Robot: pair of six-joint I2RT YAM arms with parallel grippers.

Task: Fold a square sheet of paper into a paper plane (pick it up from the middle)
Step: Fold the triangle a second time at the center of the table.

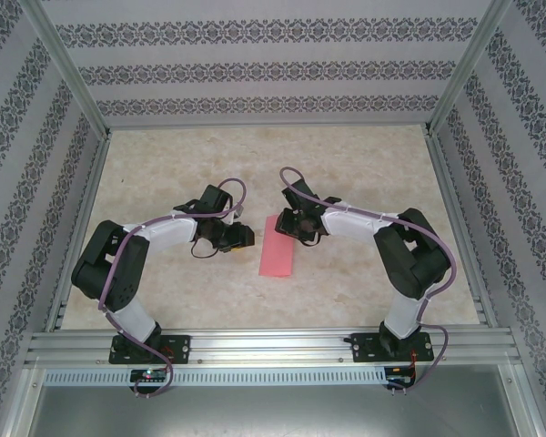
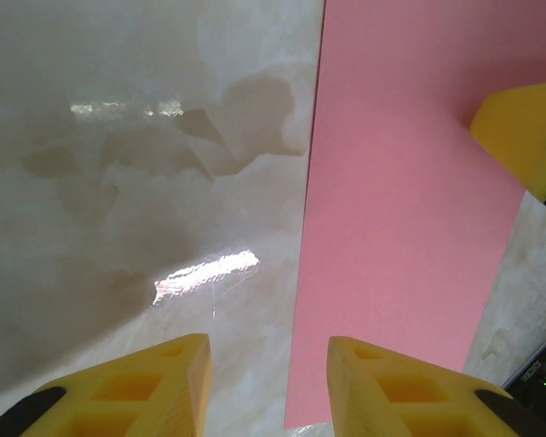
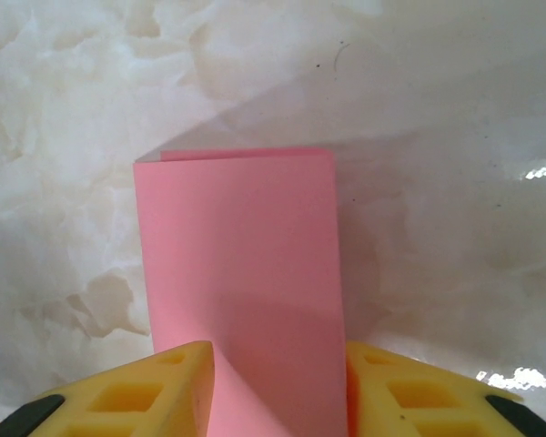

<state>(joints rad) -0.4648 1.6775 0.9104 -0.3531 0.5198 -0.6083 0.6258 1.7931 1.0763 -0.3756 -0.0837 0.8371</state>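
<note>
In the top external view the sheet of paper, folded into a narrow pink rectangle, lies flat on the marbled counter between the two arms, near the middle. Its long axis runs from the near side to the far side, with the far end leaning a little to the right. The left end effector sits just beside the paper's left long edge. The right end effector is over its far right corner. In the left wrist view the left end effector is released. Its two yellow fingers stand apart, with the bare counter and the paper's left edge showing in the gap. The paper lies mostly to the right of that gap. One finger sits over the paper's near corner, and the long edge runs away up the frame. A yellow finger of the right end effector overlaps the paper's far right edge. In the right wrist view the paper starts between the fingers of the right end effector and stretches straight away from it, long axis in line with the fingers. Two layers show, slightly offset, at its far short edge. The paper spans the whole gap and meets both inner faces. I cannot tell whether the fingers squeeze it or merely straddle it.
</note>
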